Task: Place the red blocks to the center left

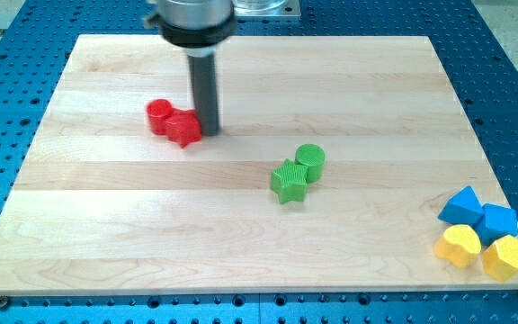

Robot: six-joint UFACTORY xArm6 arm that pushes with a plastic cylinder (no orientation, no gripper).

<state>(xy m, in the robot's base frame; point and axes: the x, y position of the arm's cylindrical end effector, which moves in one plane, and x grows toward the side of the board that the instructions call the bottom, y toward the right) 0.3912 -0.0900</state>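
Red blocks, two: a red cylinder (159, 116) and a red star-like block (184, 130), touching each other, on the wooden surface (106, 225) up-left of the green pair. No fingers on this rig, so nothing to report as wide, narrow or holding; my tip (209, 131) sits against the star-like block's right side. Green star block (288, 182) and green cylinder (310, 160) lie well apart from the reds. Risk, judged: an off-centre push could split the red pair, one block slipping around my tip and staying short of centre left
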